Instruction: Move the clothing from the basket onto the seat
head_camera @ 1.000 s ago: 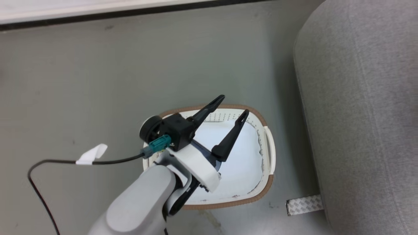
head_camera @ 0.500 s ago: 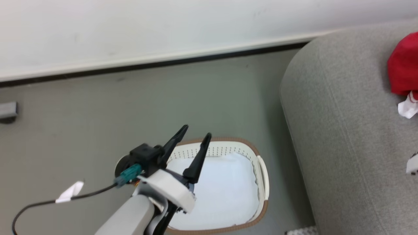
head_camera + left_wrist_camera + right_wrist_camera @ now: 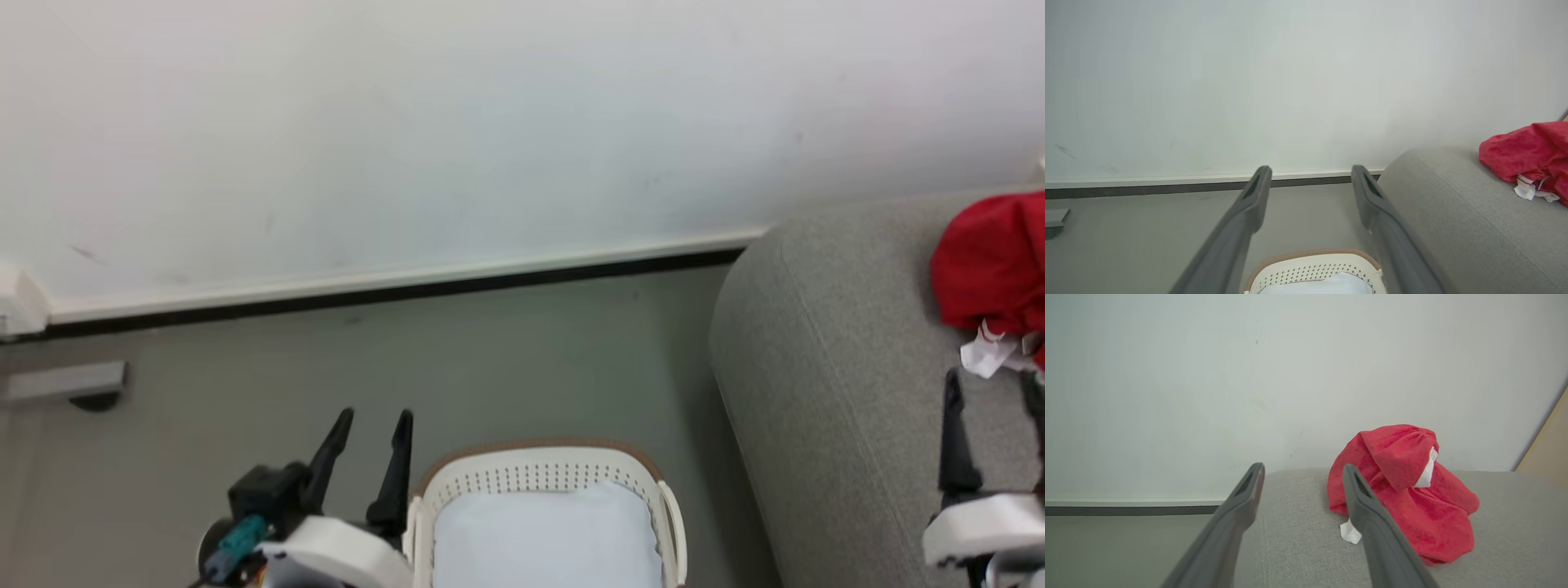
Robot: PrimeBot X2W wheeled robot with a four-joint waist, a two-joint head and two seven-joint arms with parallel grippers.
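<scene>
Beyond the left fingers (image 3: 1257, 196) rises a plain white wall (image 3: 490, 122), bare but for a few faint scuffs. At its foot runs a pale skirting strip (image 3: 408, 278) with a dark line under it. The floor (image 3: 490, 359) ahead of those fingers is smooth and grey-green. Well to their left, close against the wall, a flat grey block (image 3: 65, 382) sits on the floor over a small dark shadow. Far to the right of the right fingers (image 3: 1357, 498), a tan panel (image 3: 1549, 441) slants against the wall. The light is soft and even.
</scene>
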